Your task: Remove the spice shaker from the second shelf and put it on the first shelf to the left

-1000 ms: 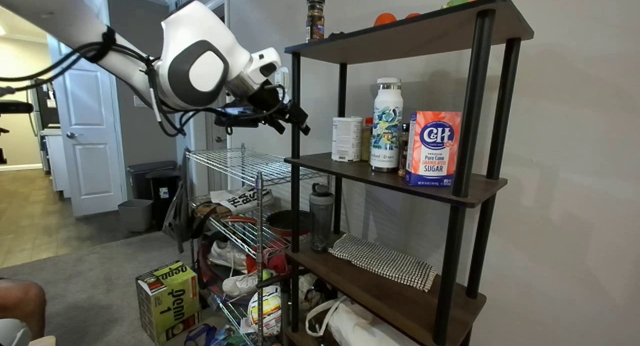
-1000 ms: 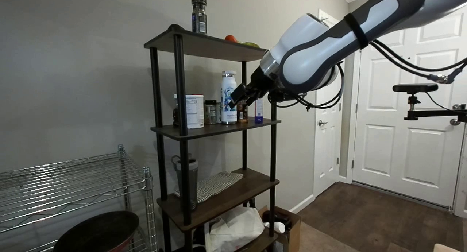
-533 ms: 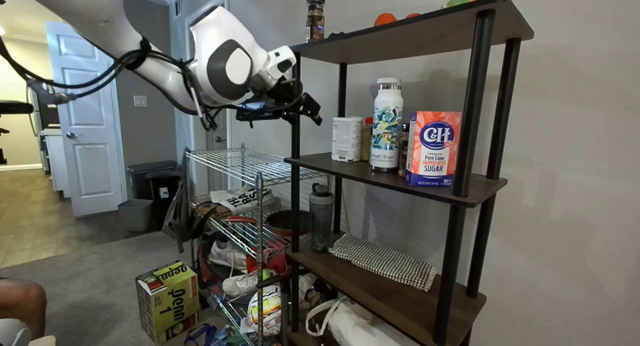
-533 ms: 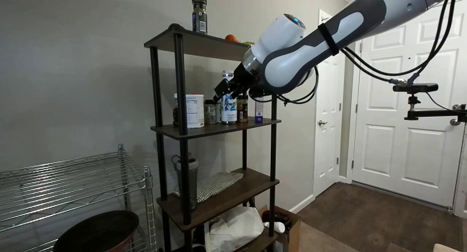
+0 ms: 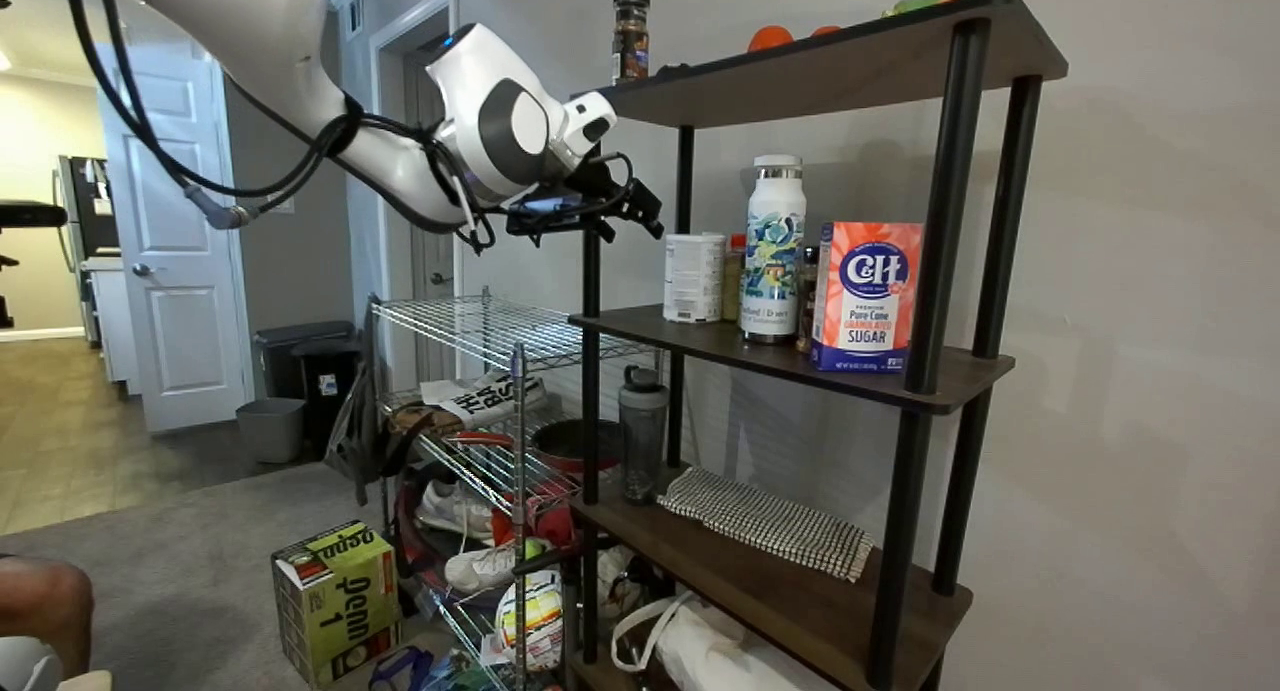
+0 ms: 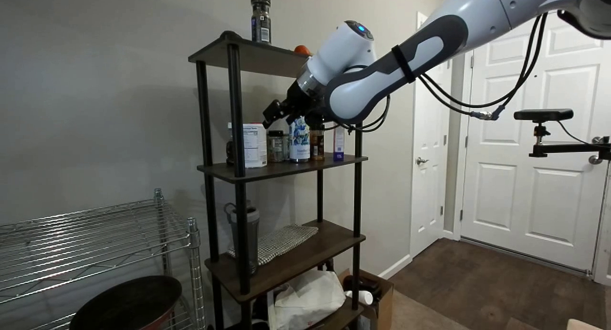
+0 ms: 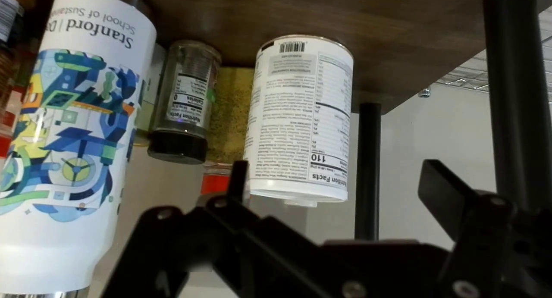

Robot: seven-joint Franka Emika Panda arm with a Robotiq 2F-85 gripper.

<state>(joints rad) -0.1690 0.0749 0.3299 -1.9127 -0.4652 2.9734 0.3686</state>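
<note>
A clear spice shaker (image 7: 185, 101) with a black lid stands on the second shelf (image 5: 720, 356), between a white canister (image 7: 302, 117) and a white bottle; the wrist view shows them upside down. A brown spice jar (image 6: 317, 143) is on the far side of the bottle. In both exterior views my gripper (image 6: 277, 122) hovers near the canister's top, under the first shelf (image 5: 830, 81). Its fingers (image 7: 448, 194) are wide apart and hold nothing; the canister shows beyond the gap. Another spice shaker (image 5: 630, 31), black-capped, stands on the first shelf.
The white bottle (image 5: 772, 261) and a sugar box (image 5: 868, 296) share the second shelf. Black rack posts (image 7: 513, 99) flank the canister's side. Orange-red produce (image 5: 769, 38) lies on the first shelf. A wire rack (image 6: 95, 244) stands beside the rack.
The arm has moved toward the rack and across the bottle to the canister's side, and the gripper has risen a little. Its jaws stay open. The items on the shelves stand where they were.
</note>
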